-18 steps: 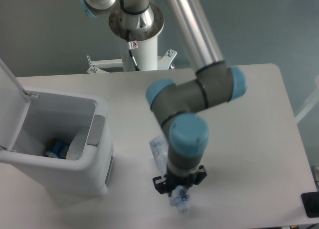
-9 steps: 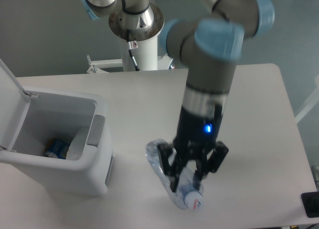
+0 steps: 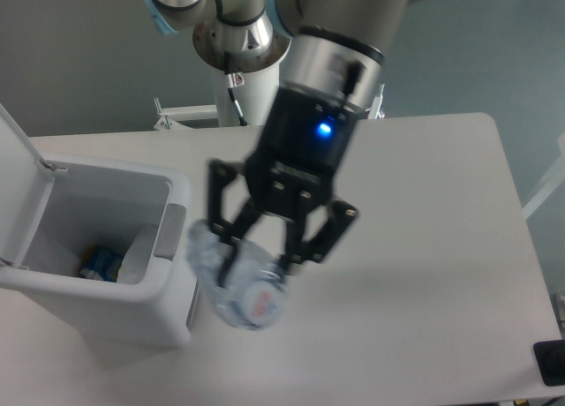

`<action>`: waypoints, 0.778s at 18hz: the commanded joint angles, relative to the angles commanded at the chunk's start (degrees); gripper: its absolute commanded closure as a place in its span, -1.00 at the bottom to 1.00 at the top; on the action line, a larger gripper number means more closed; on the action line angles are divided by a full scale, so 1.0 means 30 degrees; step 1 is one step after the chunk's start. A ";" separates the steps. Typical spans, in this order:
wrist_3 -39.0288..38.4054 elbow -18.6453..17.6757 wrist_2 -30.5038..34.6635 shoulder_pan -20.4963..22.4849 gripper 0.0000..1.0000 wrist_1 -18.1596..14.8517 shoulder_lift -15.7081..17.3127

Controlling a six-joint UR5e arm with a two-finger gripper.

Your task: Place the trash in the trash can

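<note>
My gripper point(image 3: 258, 263) hangs high over the table, close to the camera, shut on a clear bluish plastic bottle point(image 3: 234, 287) with a pale cap facing the camera. The bottle is in the air just right of the trash can point(image 3: 168, 322), a white bin with its lid point(image 3: 16, 172) swung open at the left and a grey panel point(image 3: 170, 231) on its right rim. Inside the bin lie a whitish translucent cup-like piece point(image 3: 135, 254) and something blue point(image 3: 100, 263).
The arm's base post point(image 3: 243, 71) stands behind the table's far edge. A dark object point(image 3: 549, 362) sits at the table's front right corner. The white tabletop point(image 3: 441, 247) stretches to the right.
The gripper has lifted the bottle higher above the table and carried it left toward the bin, rising much nearer the camera. One second ago the bottle was already in the gripper, above the table.
</note>
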 joint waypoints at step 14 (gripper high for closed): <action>0.1116 -0.4783 0.0146 -0.1381 -1.00 0.2232 0.1673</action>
